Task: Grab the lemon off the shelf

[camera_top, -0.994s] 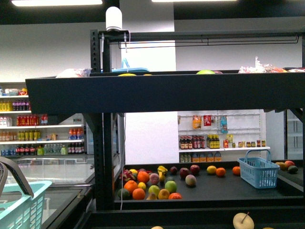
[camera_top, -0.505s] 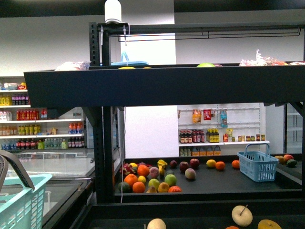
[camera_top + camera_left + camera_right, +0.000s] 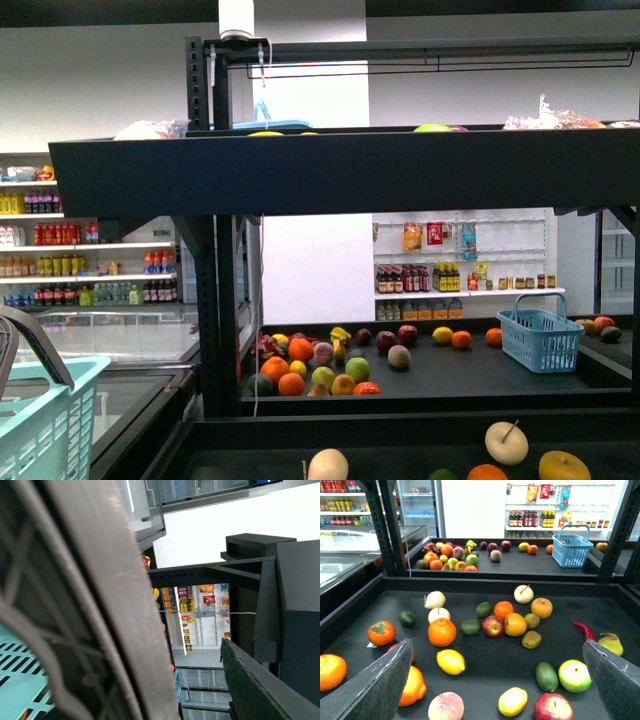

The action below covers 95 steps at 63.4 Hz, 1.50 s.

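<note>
The right gripper [image 3: 496,644] is released, its two dark grey fingers [image 3: 380,685] spread far apart and grasping nothing; between them, on the wide flat deck of the large black metal tiered shelf [image 3: 470,584], lies the bright yellow, smooth oval lemon [image 3: 450,661], close to the deck's near edge and nearer one finger than the other; a round orange fruit [image 3: 442,631] sits just beyond it toward the far edge; a second yellow oval fruit [image 3: 513,701] lies near it along the near edge, apart from it; a red apple [image 3: 493,626] rests around mid-deck; past the far edge, another deck carries a light blue plastic basket [image 3: 572,550]; the left wrist view shows a broad grey bar [image 3: 100,605] and teal plastic mesh [image 3: 20,660], so whether the left gripper is clenched or released cannot be told.
</note>
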Tool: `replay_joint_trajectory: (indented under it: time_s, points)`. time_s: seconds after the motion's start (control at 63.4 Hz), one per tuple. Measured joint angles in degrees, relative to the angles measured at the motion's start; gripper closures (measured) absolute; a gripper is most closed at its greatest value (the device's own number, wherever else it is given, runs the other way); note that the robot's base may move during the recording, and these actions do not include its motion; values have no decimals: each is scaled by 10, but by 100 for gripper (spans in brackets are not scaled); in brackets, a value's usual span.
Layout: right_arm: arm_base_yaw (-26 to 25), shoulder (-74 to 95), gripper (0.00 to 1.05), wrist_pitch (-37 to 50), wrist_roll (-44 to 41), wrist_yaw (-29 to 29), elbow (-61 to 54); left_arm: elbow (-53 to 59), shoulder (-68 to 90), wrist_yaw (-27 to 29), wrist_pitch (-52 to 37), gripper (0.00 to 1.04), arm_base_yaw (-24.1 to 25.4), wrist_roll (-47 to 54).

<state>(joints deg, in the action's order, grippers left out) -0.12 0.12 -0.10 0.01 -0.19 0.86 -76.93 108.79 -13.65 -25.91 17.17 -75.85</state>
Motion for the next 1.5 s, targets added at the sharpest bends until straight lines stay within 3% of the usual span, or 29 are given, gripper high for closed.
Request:
replay_joint_trajectory:
  time_s: [0.189,0.284,0.71,1.183,1.499]
  points:
    - [0,0,2,0,0,0,0,5,-3,-1,17,83,0,3]
    - [0,0,2,0,0,0,0,21,-23,-19,21,91,-7,27]
    - [0,0,2,0,0,0,0,50,-177,-119,166,97,-85,217]
    - [0,0,2,0,0,0,0,90,-140,-190,96,97,-285,281]
    - [0,0,2,0,0,0,0,-8,-10,-191,58,97,-375,268]
